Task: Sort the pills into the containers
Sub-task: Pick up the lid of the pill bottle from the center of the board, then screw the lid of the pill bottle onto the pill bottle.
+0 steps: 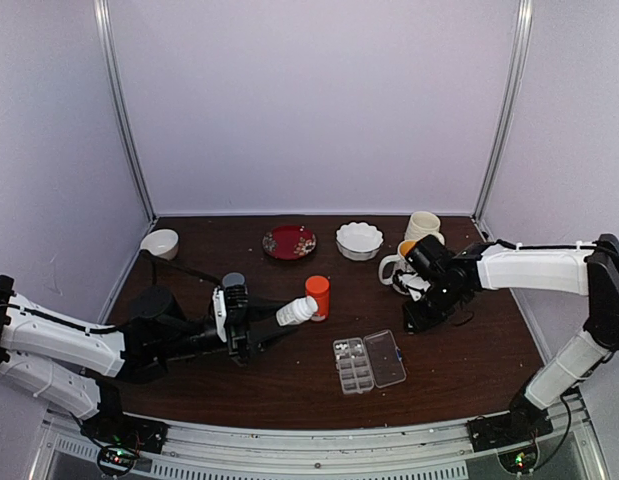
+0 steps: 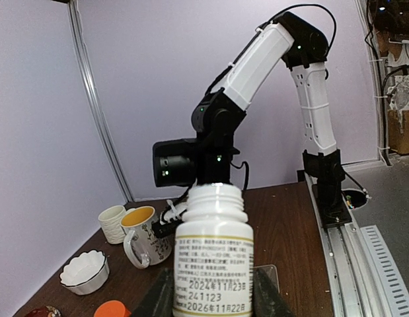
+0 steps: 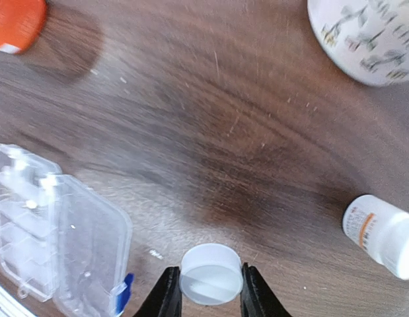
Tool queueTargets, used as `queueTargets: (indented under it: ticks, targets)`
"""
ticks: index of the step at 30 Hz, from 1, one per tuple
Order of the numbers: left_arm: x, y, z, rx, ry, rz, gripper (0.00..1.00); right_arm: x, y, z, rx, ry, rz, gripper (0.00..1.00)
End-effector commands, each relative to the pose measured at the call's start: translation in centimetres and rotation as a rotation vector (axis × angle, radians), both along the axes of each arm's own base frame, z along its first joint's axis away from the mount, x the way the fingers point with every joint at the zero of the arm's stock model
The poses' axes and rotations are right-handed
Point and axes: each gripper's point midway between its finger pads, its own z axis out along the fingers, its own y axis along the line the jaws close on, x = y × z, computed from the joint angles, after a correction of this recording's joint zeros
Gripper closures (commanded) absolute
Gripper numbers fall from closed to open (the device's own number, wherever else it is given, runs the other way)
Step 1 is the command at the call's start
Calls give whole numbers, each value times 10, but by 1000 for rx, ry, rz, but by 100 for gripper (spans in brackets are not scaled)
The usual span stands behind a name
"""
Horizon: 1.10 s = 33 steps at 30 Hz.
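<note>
At 5 o'clock from the centre of the counter [image 1: 459, 385]: clear pill box [image 1: 352, 366], hinged lid [image 1: 389, 358] laid open toward 3 o'clock, two rows of small compartments [image 3: 19, 218] facing up. Shows a few pale specks [image 3: 31, 205] inside, too small to call pills with confidence.

Over at 10 o'clock of the box: left claw [image 2: 214, 300] clenched round an uncapped white pill bottle [image 1: 296, 311], held on its side, mouth toward 3 o'clock and near the orange bottle [image 1: 317, 296]. Probably carries the pills, though none visible through the opaque wall.

Out at 2 o'clock of the box: right claw [image 3: 211, 294] grasping a white screw cap [image 3: 211, 274], pinched from both sides, low over the counter.

By judgement: pills tiny, light, hard, quick to roll and bounce on bare wood; better poured than pinched. Calls for a slow tilt with the bottle mouth close above one compartment. Bottle light, stiff, smooth plastic; best gripped mid-body across the label. Box thin and light, apt to skid if nudged.

On the bottle label, seen from the left wrist: 2024年11月23日, 241123, 2026年11月22日; finer print above unreadable. Second small white bottle [image 3: 382, 234] at 3 o'clock of the cap in the right wrist view, orange-striped label blurred. Mug [image 3: 363, 39] with leafy print, no legible words.
</note>
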Motion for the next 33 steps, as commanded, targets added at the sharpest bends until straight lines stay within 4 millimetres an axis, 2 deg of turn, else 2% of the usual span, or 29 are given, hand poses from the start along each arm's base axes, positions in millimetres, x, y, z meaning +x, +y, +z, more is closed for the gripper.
queueTargets:
  ticks: [1,5,11,13,16,19,24,27,33]
  targets:
    - [-3,-4,11,-34,-16,-18,95,11,13,47,102,-119,33,74]
    - [-2,-7,10,-35,-6,-26,95,6,34,90,247,-202,121,76]
    - [-4,-10,10,-41,-1,-43,95,-45,103,194,680,-336,440,76]
    - [-4,-11,11,-41,2,-48,95,-61,119,223,764,-376,525,76]
    - [-5,-14,11,-37,10,-63,95,-84,139,251,847,-384,637,77]
    - [-5,-16,11,-37,21,-72,95,-102,155,270,880,-392,729,77]
    - [-7,-17,11,-33,27,-82,95,-124,171,285,909,-398,836,78]
    - [-8,-16,12,-33,24,-83,95,-127,175,284,886,-389,856,78]
    - [-8,-16,13,-33,26,-85,95,-128,183,265,768,-376,892,79]
